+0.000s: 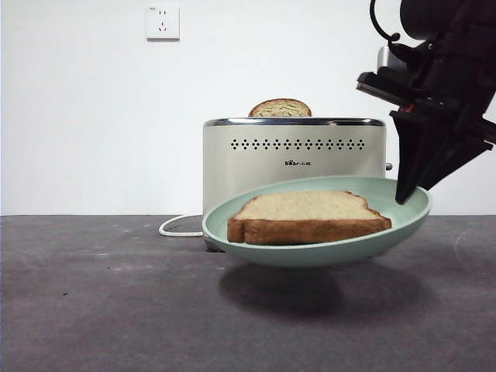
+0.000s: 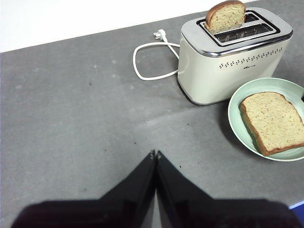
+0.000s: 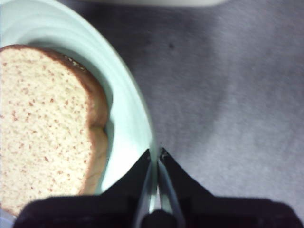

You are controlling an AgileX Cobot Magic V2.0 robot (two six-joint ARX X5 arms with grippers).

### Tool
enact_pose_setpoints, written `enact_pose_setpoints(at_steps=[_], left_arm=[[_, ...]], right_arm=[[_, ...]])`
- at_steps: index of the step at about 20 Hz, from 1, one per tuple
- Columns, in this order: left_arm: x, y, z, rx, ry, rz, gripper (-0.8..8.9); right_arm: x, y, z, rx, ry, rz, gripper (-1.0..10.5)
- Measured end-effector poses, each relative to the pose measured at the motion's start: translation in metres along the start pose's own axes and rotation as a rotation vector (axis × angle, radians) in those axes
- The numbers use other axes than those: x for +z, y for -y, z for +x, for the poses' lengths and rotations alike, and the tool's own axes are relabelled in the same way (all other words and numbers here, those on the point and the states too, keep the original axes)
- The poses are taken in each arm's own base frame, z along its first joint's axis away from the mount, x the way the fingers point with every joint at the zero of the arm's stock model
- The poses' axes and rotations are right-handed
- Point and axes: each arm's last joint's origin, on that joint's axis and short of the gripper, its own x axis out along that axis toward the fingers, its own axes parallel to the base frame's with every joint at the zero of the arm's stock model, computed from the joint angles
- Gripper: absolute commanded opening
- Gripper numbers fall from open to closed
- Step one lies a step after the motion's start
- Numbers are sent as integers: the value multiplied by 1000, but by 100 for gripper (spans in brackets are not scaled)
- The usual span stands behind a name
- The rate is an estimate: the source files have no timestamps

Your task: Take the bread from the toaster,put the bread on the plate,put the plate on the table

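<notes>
Bread (image 1: 308, 218) flat on plate (image 1: 391, 236) | right gripper (image 3: 156, 153) pinches plate rim, airborne | left gripper (image 2: 155, 153) closed, apart

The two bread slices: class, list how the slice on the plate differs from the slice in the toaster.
The slice on the plate lies flat and fully visible; the slice in the toaster stands upright, showing only its domed top. The first rides on the lifted plate; the second sits in the toaster. Both are tan with brown crust.
</notes>
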Motion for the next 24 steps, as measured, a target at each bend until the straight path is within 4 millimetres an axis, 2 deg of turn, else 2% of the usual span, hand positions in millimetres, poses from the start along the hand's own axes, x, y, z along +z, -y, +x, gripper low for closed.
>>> enact_pose_setpoints(at_steps=[9, 18, 21, 22, 24], left_arm=[[-4, 0, 0, 0, -38, 3, -8], [-7, 0, 0, 1, -68, 5, -8], [-7, 0, 0, 1, -68, 5, -8], [-7, 0, 0, 1, -68, 5, -8], [-7, 0, 0, 1, -68, 5, -8]], right_arm=[[5, 12, 41, -18, -106, 22, -13], [8, 32, 65, 1, -165, 63, -13], [9, 34, 67, 9, -173, 59, -8], [9, 34, 67, 9, -171, 56, 27], [10, 34, 69, 0, -163, 44, 277]])
